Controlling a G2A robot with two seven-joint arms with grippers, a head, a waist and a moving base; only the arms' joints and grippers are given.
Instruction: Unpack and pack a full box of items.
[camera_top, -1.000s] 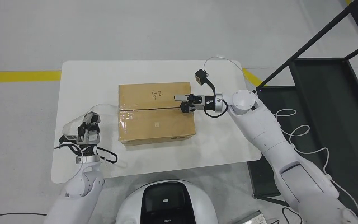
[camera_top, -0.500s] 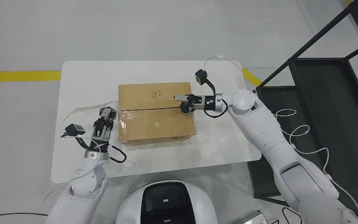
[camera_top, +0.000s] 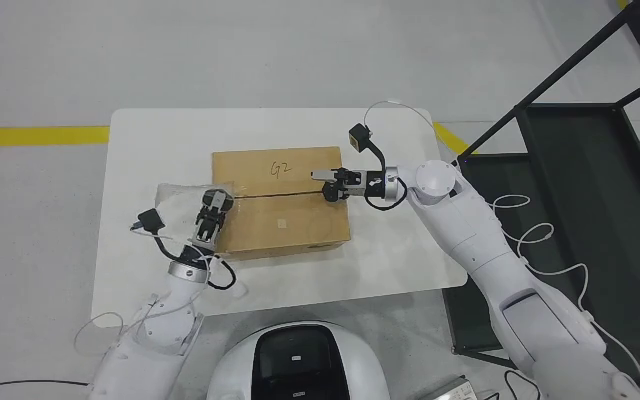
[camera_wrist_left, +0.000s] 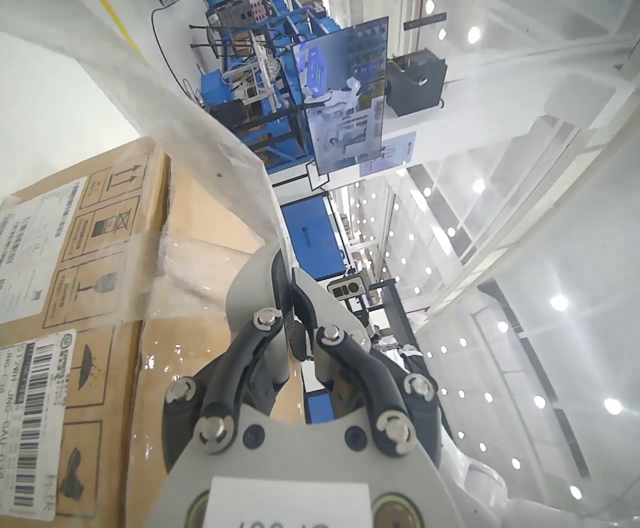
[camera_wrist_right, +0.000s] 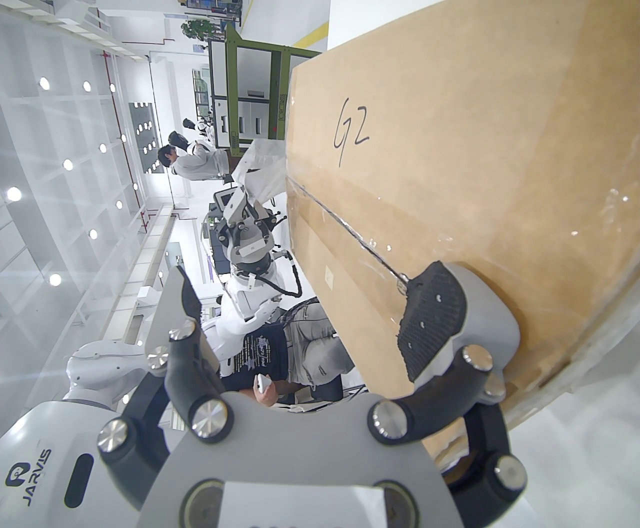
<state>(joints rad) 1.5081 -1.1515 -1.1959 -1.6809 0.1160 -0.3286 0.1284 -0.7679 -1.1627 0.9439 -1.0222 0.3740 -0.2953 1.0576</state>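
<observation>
On the white surface (camera_top: 400, 140) sits the taped cardboard box (camera_top: 280, 215); at its left end the left jaws clench a clear plastic sheet (camera_wrist_left: 210, 145); at its right end the right jaws stand released, one pad on the lid.

Pale grey floor (camera_top: 300, 50); yellow floor line (camera_top: 50, 135) at left edge of frame. White desk (camera_top: 400, 255) centre. Dark metal rack (camera_top: 575, 200) at right, black pole (camera_top: 575, 60) slanting to upper right. Beyond: blue shelving (camera_wrist_left: 260, 100), green cabinet (camera_wrist_right: 250, 85), round ceiling lights (camera_wrist_left: 559, 302).
</observation>
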